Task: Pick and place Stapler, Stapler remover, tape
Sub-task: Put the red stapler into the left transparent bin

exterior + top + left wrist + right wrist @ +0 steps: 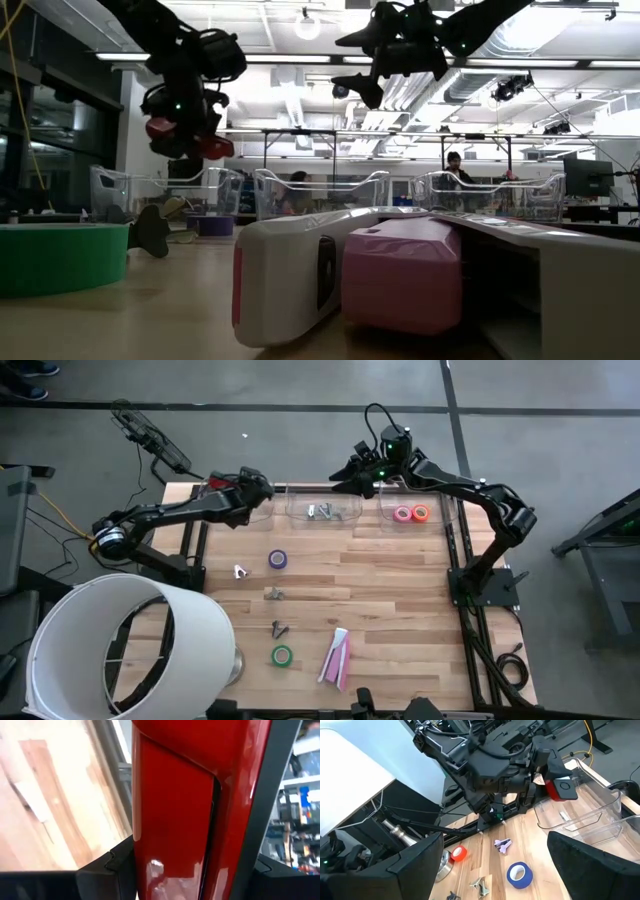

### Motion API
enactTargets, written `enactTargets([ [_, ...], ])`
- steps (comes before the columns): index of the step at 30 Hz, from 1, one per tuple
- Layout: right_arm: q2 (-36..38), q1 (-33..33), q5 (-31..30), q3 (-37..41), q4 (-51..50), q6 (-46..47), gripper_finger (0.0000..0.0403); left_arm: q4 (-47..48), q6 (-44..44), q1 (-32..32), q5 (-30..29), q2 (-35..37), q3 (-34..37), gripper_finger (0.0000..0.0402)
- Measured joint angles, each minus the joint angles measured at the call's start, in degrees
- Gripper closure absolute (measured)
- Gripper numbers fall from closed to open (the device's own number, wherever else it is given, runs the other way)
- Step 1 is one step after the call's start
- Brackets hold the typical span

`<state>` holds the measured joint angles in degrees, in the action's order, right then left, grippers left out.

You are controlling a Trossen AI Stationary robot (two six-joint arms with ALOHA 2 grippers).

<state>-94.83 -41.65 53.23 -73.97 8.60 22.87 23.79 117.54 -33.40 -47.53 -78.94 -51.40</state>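
A red stapler is clamped between the jaws of the left gripper and held above the leftmost clear bin. The right gripper is held above the middle clear bin, jaws wide apart and empty. Pink and orange tape rolls are seen in the bin right of the middle one.

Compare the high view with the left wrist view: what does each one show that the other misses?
Only the high view shows the three clear bins, the pink and orange tape rolls in the right one, the purple tape, the green tape, the white and pink staplers and the right gripper, open above the bins.

Only the left wrist view shows close up that the fingers clamp the stapler's body.

Both show the red stapler in the left gripper and the wooden table.
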Motion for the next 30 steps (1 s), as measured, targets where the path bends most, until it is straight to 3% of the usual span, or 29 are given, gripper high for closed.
enactTargets([
  [11, 0.0, 0.0, -3.5, 0.0, 0.0, 0.06, 0.0055, -1.05, 3.3, -5.78, 8.36, -1.27, 0.0, 0.0201],
  [17, 0.0, 0.0, -4.24, 0.0, 0.02, 0.22, 0.0055, -1.12, 11.49, -6.06, 12.41, -5.4, 0.0, 0.0201],
  [30, 0.0, 0.01, -4.06, 0.0, 0.02, 2.57, 0.0055, -4.15, 11.8, -8.62, 15.01, -10.69, 0.0, 0.0201],
])
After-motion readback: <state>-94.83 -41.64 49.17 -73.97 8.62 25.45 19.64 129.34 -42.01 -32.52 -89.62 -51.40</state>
